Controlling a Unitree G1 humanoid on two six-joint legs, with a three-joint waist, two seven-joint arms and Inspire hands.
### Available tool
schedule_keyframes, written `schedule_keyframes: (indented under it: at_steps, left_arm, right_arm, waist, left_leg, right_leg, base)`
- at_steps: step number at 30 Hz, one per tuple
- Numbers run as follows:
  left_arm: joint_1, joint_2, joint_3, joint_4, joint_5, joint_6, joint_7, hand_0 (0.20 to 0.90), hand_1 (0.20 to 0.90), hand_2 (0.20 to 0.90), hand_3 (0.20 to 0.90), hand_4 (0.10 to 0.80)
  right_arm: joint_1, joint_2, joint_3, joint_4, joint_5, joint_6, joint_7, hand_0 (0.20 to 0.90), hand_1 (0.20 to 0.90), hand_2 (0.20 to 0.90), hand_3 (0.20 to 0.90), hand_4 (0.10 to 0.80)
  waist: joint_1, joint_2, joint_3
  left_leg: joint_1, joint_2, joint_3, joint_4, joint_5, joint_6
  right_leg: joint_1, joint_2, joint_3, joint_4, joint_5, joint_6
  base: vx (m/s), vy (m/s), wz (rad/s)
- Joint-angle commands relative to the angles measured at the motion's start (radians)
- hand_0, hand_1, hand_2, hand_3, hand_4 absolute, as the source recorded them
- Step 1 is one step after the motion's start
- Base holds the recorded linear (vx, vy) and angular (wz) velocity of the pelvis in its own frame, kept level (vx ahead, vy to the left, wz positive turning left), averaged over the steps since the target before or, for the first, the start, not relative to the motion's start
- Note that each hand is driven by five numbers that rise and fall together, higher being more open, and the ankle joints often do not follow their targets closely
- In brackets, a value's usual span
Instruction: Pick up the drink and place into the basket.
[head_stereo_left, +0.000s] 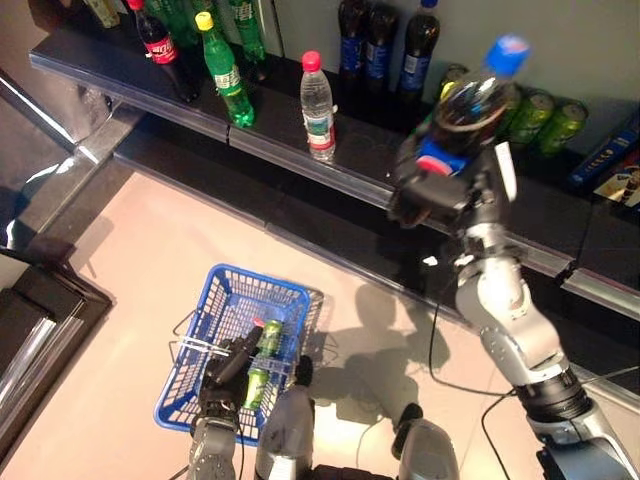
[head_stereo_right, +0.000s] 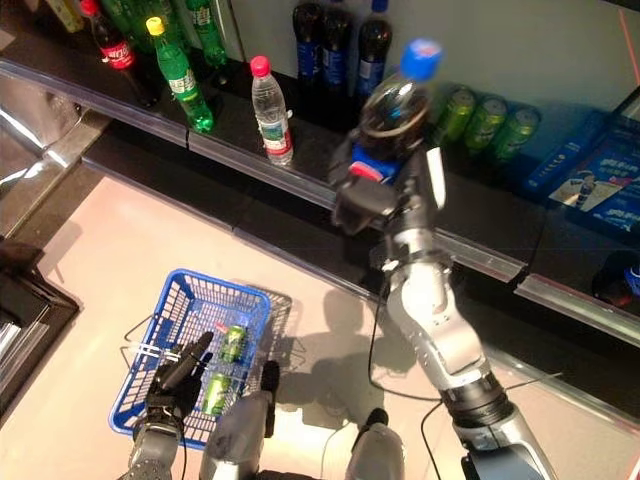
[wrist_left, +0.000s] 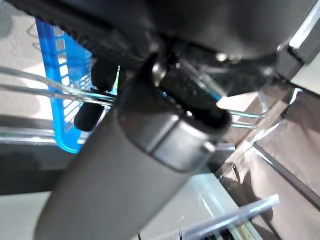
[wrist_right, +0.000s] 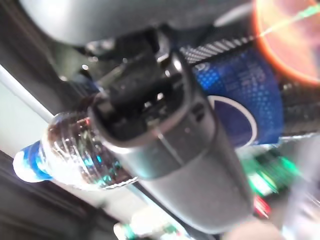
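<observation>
The right hand (head_stereo_left: 440, 195) has its fingers wrapped around a dark cola bottle with a blue cap (head_stereo_left: 478, 92), held up by the shelf (head_stereo_left: 300, 150). Next it must carry it down to the blue wire basket (head_stereo_left: 195, 385), whose handle the left hand (head_stereo_left: 225, 375) grips.

A shelf (head_stereo_left: 300, 165) runs across the far side, with the floor (head_stereo_left: 130, 270) before it. On the shelf's left stand several bottles (head_stereo_left: 225, 70), and a water bottle (head_stereo_left: 317, 105) stands alone to their right, near the front edge. Behind it, against the wall, stand more bottles (head_stereo_left: 385, 40), with cans (head_stereo_left: 545, 118) to their right. The right hand (head_stereo_left: 440, 195) holds the drink (head_stereo_left: 475, 100) up before the shelf, between the water bottle and the cans. The basket (head_stereo_left: 215, 300) sits on the floor at lower left, two cans (head_stereo_left: 263, 360) lying in it. The left hand (head_stereo_left: 228, 372) is at the basket's handle, over its middle.
</observation>
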Motion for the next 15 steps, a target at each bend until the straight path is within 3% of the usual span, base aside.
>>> schedule_keyframes:
  at_steps: [1, 9, 15]
  left_arm:
    - [0.019, 0.105, 0.017, -0.226, 0.083, -0.136, -0.111, 0.3, 0.3, 0.3, 0.2, 0.1]
    - [0.032, 0.138, -0.023, -0.351, 0.06, -0.12, -0.143, 0.3, 0.3, 0.3, 0.2, 0.1]
    - [0.031, 0.182, -0.081, -0.481, 0.086, -0.065, -0.185, 0.3, 0.3, 0.3, 0.2, 0.1]
  right_arm:
    - [-0.087, 0.044, -0.013, -0.199, 0.015, -0.161, 0.079, 0.3, 0.3, 0.3, 0.2, 0.1]
    - [-0.148, 0.084, 0.104, -0.226, 0.005, -0.146, 0.056, 0.3, 0.3, 0.3, 0.2, 0.1]
    - [-0.214, 0.131, 0.158, -0.186, -0.058, -0.132, -0.063, 0.3, 0.3, 0.3, 0.2, 0.1]
  waist:
    - [0.016, -0.02, -0.237]
    - [0.075, -0.019, -0.236]
    - [0.147, -0.019, -0.235]
  left_leg:
    - [0.049, 0.029, -0.02, 0.095, -0.081, -0.014]
    - [0.034, 0.012, -0.071, 0.082, -0.074, -0.012]
    - [0.015, -0.019, -0.143, 0.08, -0.071, -0.007]
  right_leg:
    - [0.014, 0.062, -0.013, -0.059, 0.035, -0.1]
    - [0.027, 0.054, -0.048, -0.073, 0.041, -0.098]
    - [0.051, 0.048, -0.096, -0.084, 0.048, -0.099]
  base:
    - [-0.03, 0.025, 0.02]
    - [-0.029, 0.024, 0.11]
    - [-0.008, -0.004, 0.26]
